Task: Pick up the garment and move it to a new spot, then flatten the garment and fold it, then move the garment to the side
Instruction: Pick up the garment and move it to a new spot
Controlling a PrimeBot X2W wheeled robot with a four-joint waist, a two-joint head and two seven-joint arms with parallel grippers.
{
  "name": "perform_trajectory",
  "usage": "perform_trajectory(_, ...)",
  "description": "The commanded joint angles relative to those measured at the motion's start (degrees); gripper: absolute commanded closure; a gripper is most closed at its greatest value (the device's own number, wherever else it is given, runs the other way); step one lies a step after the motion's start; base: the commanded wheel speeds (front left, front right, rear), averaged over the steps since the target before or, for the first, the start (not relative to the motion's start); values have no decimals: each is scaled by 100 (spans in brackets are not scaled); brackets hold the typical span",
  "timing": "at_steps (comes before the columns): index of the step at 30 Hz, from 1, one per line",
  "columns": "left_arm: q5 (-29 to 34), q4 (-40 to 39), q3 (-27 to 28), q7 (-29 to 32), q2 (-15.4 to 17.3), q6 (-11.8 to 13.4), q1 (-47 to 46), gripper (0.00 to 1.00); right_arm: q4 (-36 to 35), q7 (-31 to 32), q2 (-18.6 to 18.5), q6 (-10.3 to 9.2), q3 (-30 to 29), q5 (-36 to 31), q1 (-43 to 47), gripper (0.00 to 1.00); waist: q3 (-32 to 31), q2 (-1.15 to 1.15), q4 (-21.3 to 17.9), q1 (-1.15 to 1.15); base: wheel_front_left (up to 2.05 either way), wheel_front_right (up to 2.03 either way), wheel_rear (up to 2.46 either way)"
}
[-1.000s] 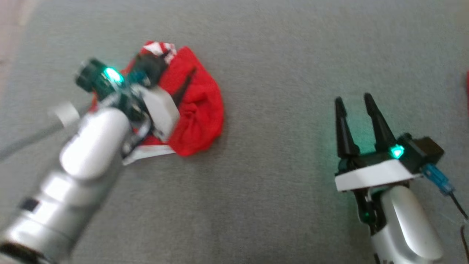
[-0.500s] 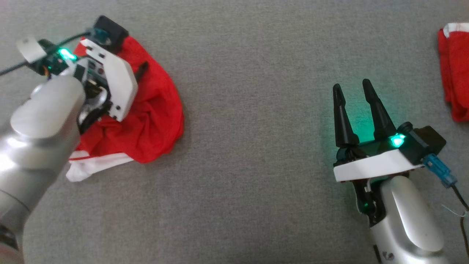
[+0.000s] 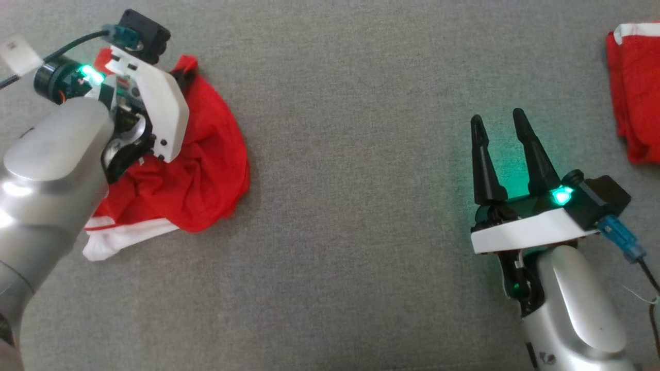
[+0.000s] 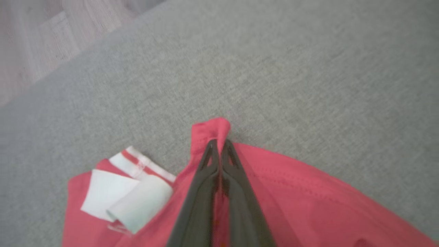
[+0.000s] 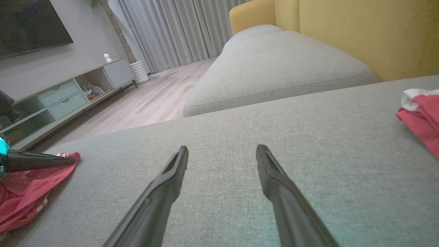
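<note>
A crumpled red garment (image 3: 201, 170) with white trim lies on the grey cushion at the left of the head view. My left gripper (image 4: 219, 142) is shut on a raised fold of its red cloth, which pokes up just past the fingertips; a white cuff (image 4: 127, 197) lies to their left. In the head view the left gripper's white housing (image 3: 154, 113) covers the garment's upper part and hides all but the tips of the fingers. My right gripper (image 3: 497, 123) hovers at the lower right, open, with nothing between its fingers (image 5: 271, 171). From the right wrist view the garment (image 5: 24, 192) sits far left.
A second red cloth with a white edge (image 3: 634, 93) lies at the far right of the cushion, also visible as a red cloth (image 5: 420, 116) in the right wrist view. Grey cushion (image 3: 361, 154) stretches between the two arms. Wooden floor (image 4: 31, 41) lies beyond the cushion's edge.
My left gripper has shut on a fold of the garment; earlier its fingers stood apart over the cloth. The head camera has shifted, bringing the second red cloth into view. The right arm has moved a little.
</note>
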Motion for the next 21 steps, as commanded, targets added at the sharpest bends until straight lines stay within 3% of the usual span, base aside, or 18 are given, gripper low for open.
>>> perform_trajectory(1,-5,-42,166,-150,256,10,-357,100,-157,-62,4,-5,116,31,-118,0,-48,0,13,0,0,0,0)
perform_trajectory(6,145,212,357,-1424,160,18,-667,100,-120,-62,4,-5,88,51,-101,0,-292,0,49,0,0,0,0)
perform_trajectory(12,448,207,711,-3121,-34,249,-1000,100,-76,-62,4,-5,22,65,2,0,-628,0,63,0,0,0,0)
perform_trajectory(21,1197,-884,1221,-3524,9,748,-1173,100,-97,-62,4,-5,23,167,105,0,-786,0,-195,0,0,0,0)
